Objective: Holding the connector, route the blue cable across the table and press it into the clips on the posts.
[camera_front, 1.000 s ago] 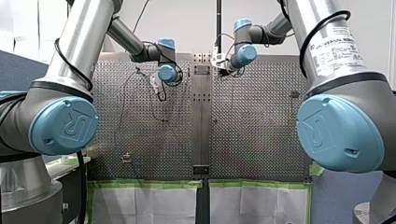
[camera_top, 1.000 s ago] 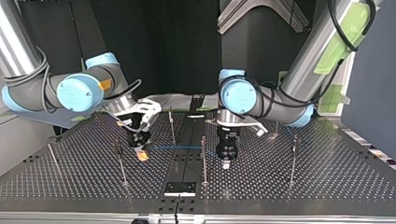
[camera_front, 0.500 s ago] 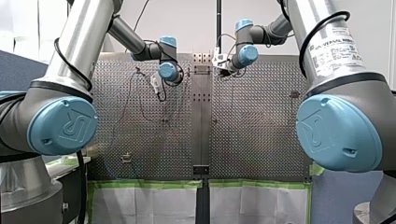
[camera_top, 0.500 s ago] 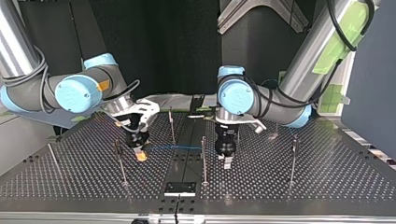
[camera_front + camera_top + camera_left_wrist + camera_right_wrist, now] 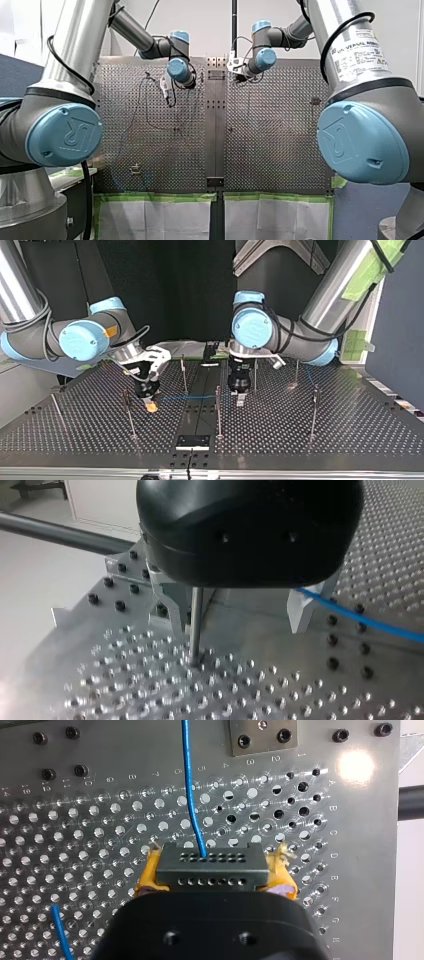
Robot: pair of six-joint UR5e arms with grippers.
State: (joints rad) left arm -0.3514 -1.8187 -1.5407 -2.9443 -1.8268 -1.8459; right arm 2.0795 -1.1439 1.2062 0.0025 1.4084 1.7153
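My right pincer [image 5: 151, 406], centre-left in the top view, is clamped on the connector [image 5: 209, 869] trailing the blue cable [image 5: 188, 780]. My left pincer [image 5: 234, 622] looks apart around a post [image 5: 195, 620].

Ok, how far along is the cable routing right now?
Done: my right gripper holds the connector, with the blue cable strung from it to the middle post. In hand: my left gripper hangs open beside that post. Left: I can't see the cable pressed in anywhere but the middle post, so the other posts remain.
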